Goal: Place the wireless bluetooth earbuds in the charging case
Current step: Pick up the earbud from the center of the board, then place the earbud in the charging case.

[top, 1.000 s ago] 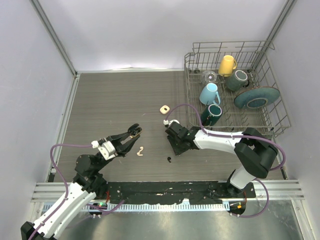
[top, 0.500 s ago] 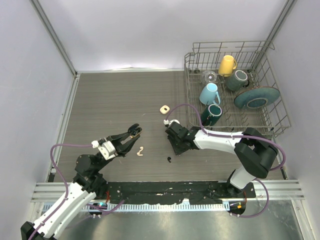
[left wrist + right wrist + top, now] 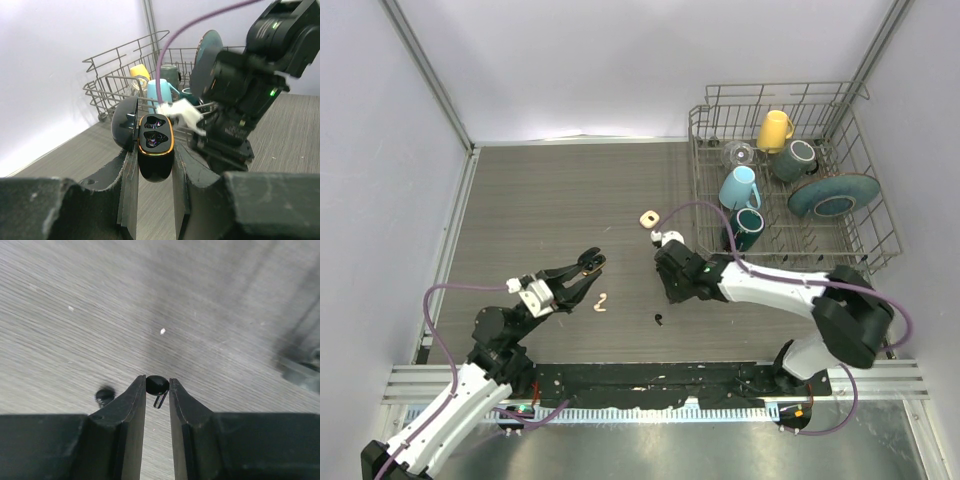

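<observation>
My left gripper [image 3: 588, 263] [image 3: 155, 152] is shut on the black charging case [image 3: 156, 142], held above the table with its lid swung open and its orange-rimmed wells showing. My right gripper [image 3: 670, 290] [image 3: 157, 383] points down at the table just right of the case. It is shut on a black earbud [image 3: 157, 385], whose short stem hangs between the fingers. A second black earbud [image 3: 660, 320] [image 3: 104, 396] lies on the table close by. Two cream-white earbuds lie below the left gripper's tips.
A small cream ring-shaped object [image 3: 649, 217] lies mid-table. A wire dish rack [image 3: 695, 150] [image 3: 115, 75] with mugs, a glass and a plate stands at the back right. In the left wrist view the right arm [image 3: 240, 100] looms just beyond the case.
The right gripper's jaws have closed onto the black earbud, and that arm has shifted slightly, its elbow swinging right. The left arm and case have stayed put.
</observation>
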Robot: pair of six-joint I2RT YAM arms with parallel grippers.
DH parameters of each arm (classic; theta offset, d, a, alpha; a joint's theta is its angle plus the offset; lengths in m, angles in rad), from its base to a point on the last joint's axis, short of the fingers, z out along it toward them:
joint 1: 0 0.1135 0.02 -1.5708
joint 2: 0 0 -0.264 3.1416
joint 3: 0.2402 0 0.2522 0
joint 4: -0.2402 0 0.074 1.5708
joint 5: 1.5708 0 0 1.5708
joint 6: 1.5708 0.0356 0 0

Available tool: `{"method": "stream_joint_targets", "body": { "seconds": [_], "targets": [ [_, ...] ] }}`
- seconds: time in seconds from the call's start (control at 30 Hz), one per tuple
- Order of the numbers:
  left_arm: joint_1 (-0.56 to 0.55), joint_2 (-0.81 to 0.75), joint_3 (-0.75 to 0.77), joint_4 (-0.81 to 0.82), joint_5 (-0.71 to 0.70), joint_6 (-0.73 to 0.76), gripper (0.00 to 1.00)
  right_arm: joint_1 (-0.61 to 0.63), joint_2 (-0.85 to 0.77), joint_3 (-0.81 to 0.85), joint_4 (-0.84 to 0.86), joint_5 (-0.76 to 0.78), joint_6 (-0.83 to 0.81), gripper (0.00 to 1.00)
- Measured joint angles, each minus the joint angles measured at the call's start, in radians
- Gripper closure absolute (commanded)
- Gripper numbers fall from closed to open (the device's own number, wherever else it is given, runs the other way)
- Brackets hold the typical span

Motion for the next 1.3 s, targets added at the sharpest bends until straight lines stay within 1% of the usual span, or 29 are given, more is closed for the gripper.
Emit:
{"method": "stream_joint_targets", "body": {
  "seconds": [0.13,0.3,0.43,0.67,0.93,1.3],
  "targets": [
    [0.0,0.016,0.0,0.002,0.003,-0.006,1.0,0.019,-0.174,-0.008,0.045,0.071,-0.006,0.99],
    [0.0,0.024,0.0,0.012,0.019,-0.01,1.0,0.048,-0.454,-0.033,0.226,0.127,-0.054,0.99],
    [0.0,0.039,0.003,0.029,0.034,-0.01,1.0,0.066,-0.554,-0.043,0.38,0.129,-0.111,0.99],
    [0.0,0.088,0.014,0.047,0.056,-0.011,1.0,0.115,-0.524,-0.043,0.543,0.093,-0.209,0.99],
    [0.0,0.109,0.038,0.051,0.056,-0.015,1.0,0.224,-0.46,-0.039,0.694,0.073,-0.337,0.99],
    [0.0,0.143,0.057,0.055,0.051,-0.015,1.0,0.334,-0.422,-0.041,0.906,0.134,-0.498,0.99]
  ]
}}
